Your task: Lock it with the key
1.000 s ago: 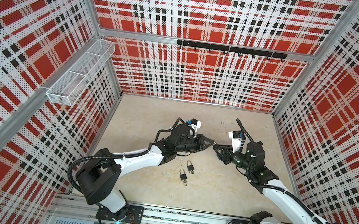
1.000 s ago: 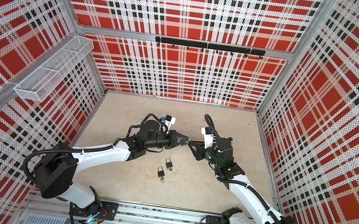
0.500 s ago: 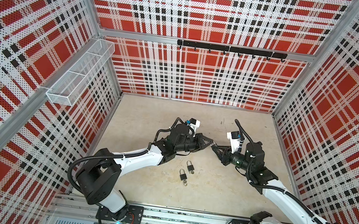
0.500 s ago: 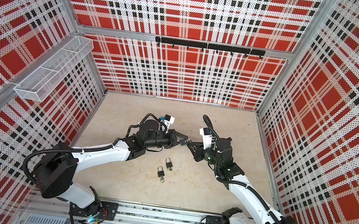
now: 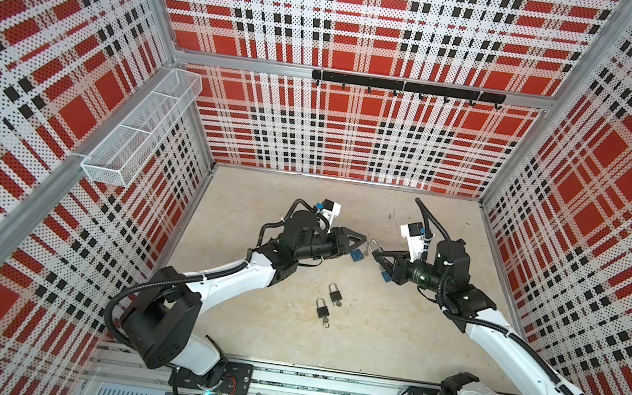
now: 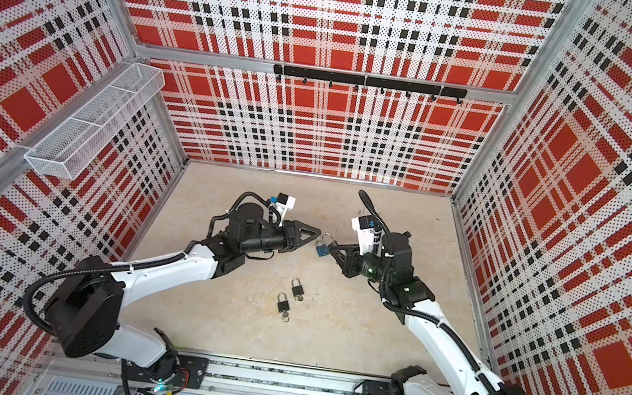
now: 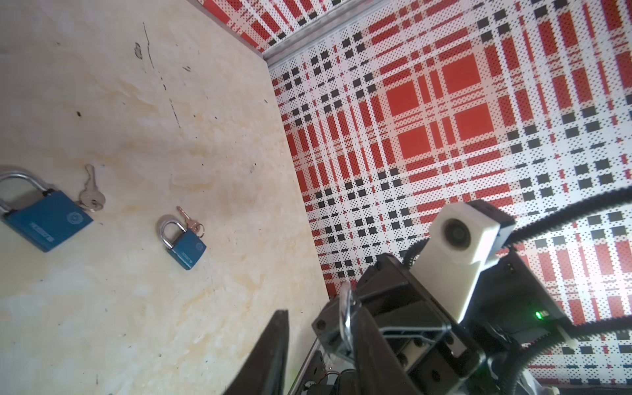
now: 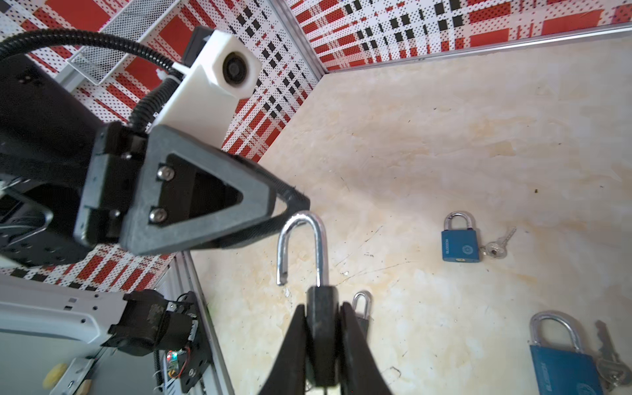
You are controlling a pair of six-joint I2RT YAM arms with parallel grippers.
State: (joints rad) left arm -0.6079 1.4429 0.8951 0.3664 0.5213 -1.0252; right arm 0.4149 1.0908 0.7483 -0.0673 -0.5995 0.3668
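My right gripper [image 8: 323, 307] is shut on the dark body of a padlock [image 8: 321, 328], seen edge-on. Its silver shackle [image 8: 301, 246] stands swung open, with one leg free. In both top views the held shackle [image 5: 372, 245] [image 6: 327, 239] sits between the two grippers, above the floor. My left gripper [image 5: 360, 242] [image 7: 318, 307] is open. One of its fingertips [image 8: 297, 201] is right at the top of the shackle. The shackle [image 7: 347, 314] shows beside its far finger. No key shows on the held padlock.
Two black padlocks [image 5: 333, 293] [image 5: 322, 307] with keys lie on the floor nearer the front. Two blue padlocks [image 7: 46, 222] [image 7: 187, 248] with keys lie under the grippers. A wire basket [image 5: 138, 136] hangs on the left wall, and a hook rail [image 5: 405, 87] on the back wall.
The left gripper's jaws, shut a second ago, have opened. The right gripper has closed on the padlock's body. The left arm has drawn back a little, while the right has stayed almost in place.
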